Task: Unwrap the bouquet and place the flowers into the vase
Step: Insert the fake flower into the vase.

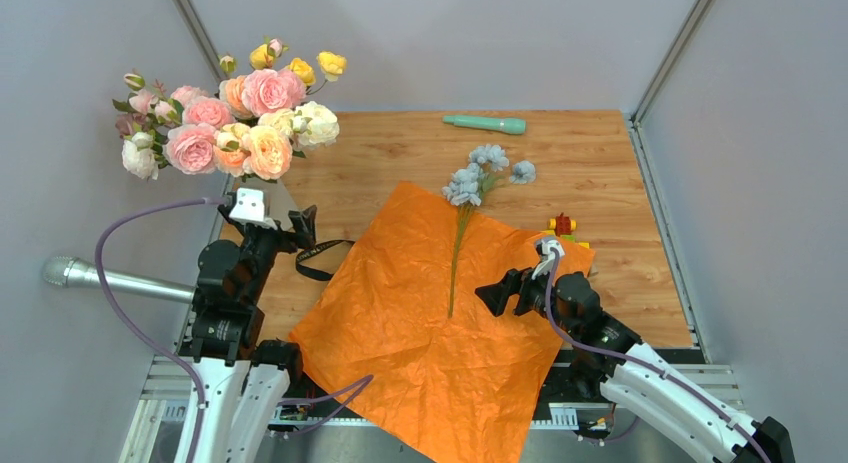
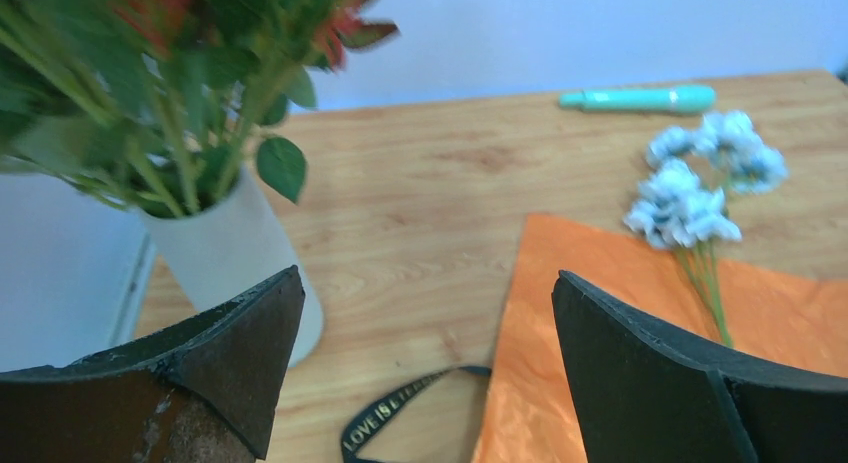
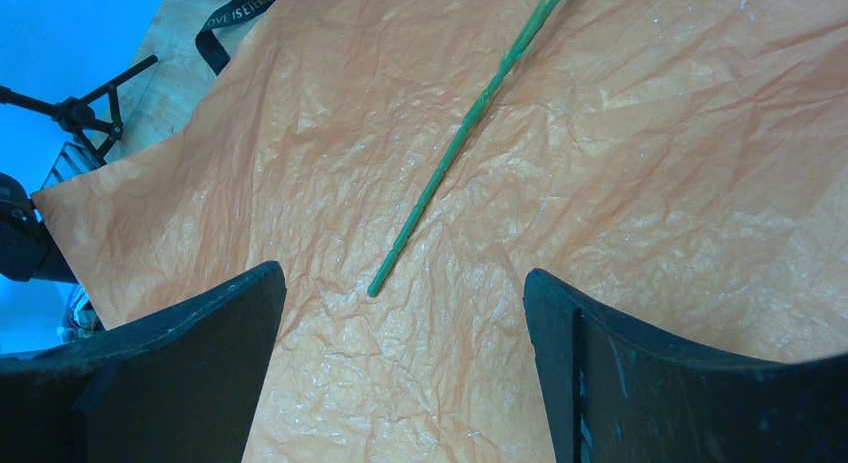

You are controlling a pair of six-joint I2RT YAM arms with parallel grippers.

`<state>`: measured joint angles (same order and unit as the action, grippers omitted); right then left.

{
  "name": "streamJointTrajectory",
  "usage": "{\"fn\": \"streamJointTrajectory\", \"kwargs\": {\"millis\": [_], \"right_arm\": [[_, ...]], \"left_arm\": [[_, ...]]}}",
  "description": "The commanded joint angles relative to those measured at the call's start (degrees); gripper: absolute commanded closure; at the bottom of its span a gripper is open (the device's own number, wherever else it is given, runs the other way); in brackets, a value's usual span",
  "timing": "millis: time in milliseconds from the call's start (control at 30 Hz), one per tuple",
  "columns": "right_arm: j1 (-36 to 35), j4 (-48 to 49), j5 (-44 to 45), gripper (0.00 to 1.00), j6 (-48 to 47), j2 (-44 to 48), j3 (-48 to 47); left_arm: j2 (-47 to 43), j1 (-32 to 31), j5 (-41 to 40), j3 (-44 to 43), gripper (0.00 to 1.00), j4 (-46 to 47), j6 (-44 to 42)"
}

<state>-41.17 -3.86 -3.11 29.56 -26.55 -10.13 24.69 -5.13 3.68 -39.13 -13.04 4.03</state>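
Pale-blue flower (image 1: 481, 175): lies flat, thin green stem running 12 to 6 o'clock, fluffy head at 12 on bare wood past the paper's far edge.
Paper (image 1: 420, 333): crinkled orange square sheet, spread on the wooden table (image 1: 600, 163).
Vase (image 2: 228, 255): matte off-white cylinder, upright at 9 o'clock, holding pink, peach and yellow blooms (image 1: 235, 118).
Left pincer (image 2: 425, 293): wide open, gripping nothing, beside the vase.
Right pincer (image 3: 405, 275): open, gripping nothing, above the stem's cut end.

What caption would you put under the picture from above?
Most flowers stand in the vase; one blue sprig lies across the orange paper's edge.
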Motion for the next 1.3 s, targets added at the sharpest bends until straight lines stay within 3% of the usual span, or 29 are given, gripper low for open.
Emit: {"fn": "streamJointTrajectory", "kwargs": {"millis": [0,200,367,533,867,1267], "right_arm": [[0.1,2.1,-0.4,0.1,0.6,0.0,-2.6],[0.1,-1.8,2.7,0.1,1.6,-1.1,-5.9],[0.1,-8.7,11.5,0.1,2.6,-7.4,-12.2],[0.2,-9.9,16.0,0.11,1.0,-20.9,-20.8],[1.3,-9.5,16.7,0.27,-2.3,-50.6,-37.9],[3.7,-6.7,12.7,0.45,-2.6,-69.3,-48.2]], "left_arm": [[-1.0,-2.4,2.6,0.4,0.0,-3.8,1.2],[-0.7,-6.6,5.7,0.9,0.0,-6.1,2.9],[0.5,-8.7,6.9,0.7,0.0,-8.1,3.0],[4.3,-8.8,9.2,-0.3,0.0,-8.8,1.9],[4.5,-9.1,6.8,-0.6,0.0,-10.8,1.4],[4.8,-9.1,6.0,-1.2,0.0,-12.3,1.2]]}}
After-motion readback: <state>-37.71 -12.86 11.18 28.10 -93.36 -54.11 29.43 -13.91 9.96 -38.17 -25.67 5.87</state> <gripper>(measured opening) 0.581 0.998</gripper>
